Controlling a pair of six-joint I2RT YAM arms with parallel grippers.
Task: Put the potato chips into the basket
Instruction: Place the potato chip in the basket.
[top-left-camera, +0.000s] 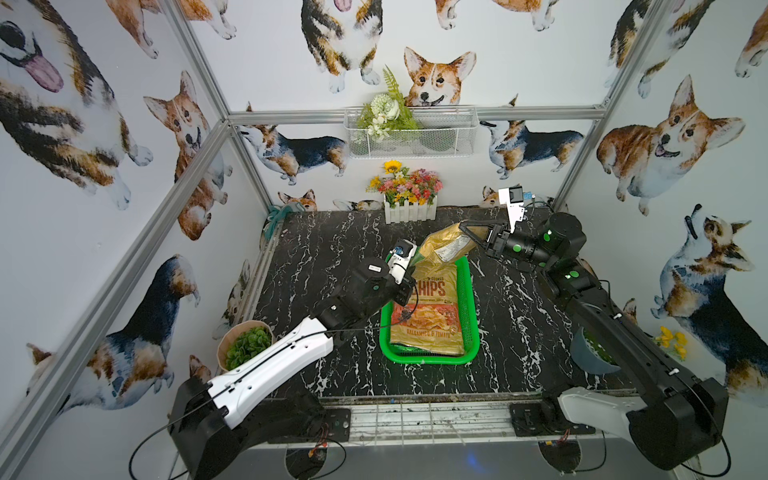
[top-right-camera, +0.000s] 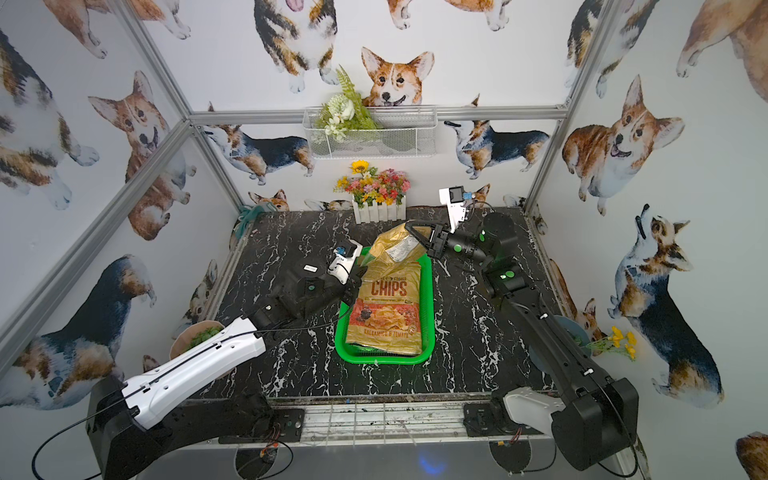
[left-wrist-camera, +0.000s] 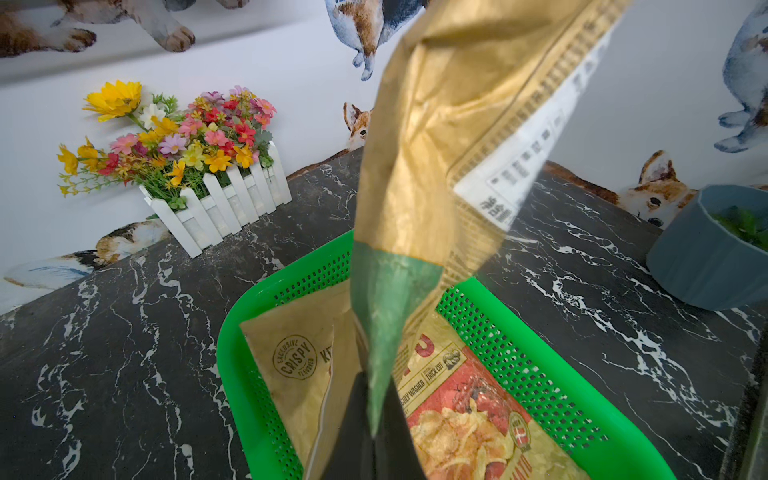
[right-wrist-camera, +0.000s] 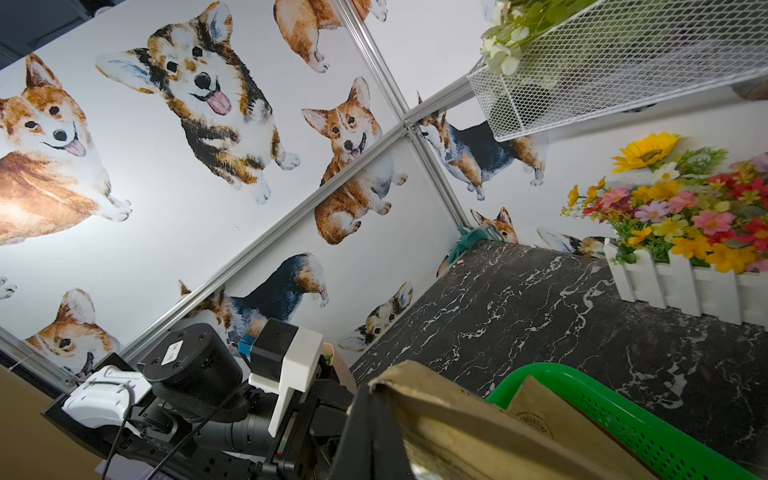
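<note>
Top views, both: black marbled table (top-left-camera: 324, 257) (top-right-camera: 469, 332) with a green basket (top-left-camera: 430, 358) (top-right-camera: 382, 358) at its middle, long side running from near to far. Item one, red-lettered CHIPS bag (top-left-camera: 430, 316) (top-right-camera: 384, 311): tan kraft, lies flat and face up inside the green basket and covers most of its floor. Item two, hanging kraft bag (top-left-camera: 446, 247) (top-right-camera: 395, 249): tan, crumpled, back side with a white label facing up, held off the table above the far end of the green basket. Its lower part overlaps the top of the lying bag as seen from above; whether they touch cannot be told. Right end effector (top-left-camera: 465, 227) (top-right-camera: 412, 228): closed, pinching the far upper edge of the hanging kraft bag. Left end effector (left-wrist-camera: 372, 399): closed on the green-tinted lower corner of the same bag, seen in the left wrist view, where the bag (left-wrist-camera: 424, 145) rises from the dark fingers over the basket (left-wrist-camera: 540, 365). Right wrist view: the bag's edge (right-wrist-camera: 457, 428) against a dark finger, basket rim (right-wrist-camera: 552, 374) just beside it. Also on the table: white picket planter (top-left-camera: 409, 210) with mixed flowers at the far edge, tan pot (top-left-camera: 245, 345) of green leaves near left, grey-blue bowl (top-left-camera: 590, 353) near right. White wire basket (top-left-camera: 415, 137) with flowers hangs on the back wall.
</note>
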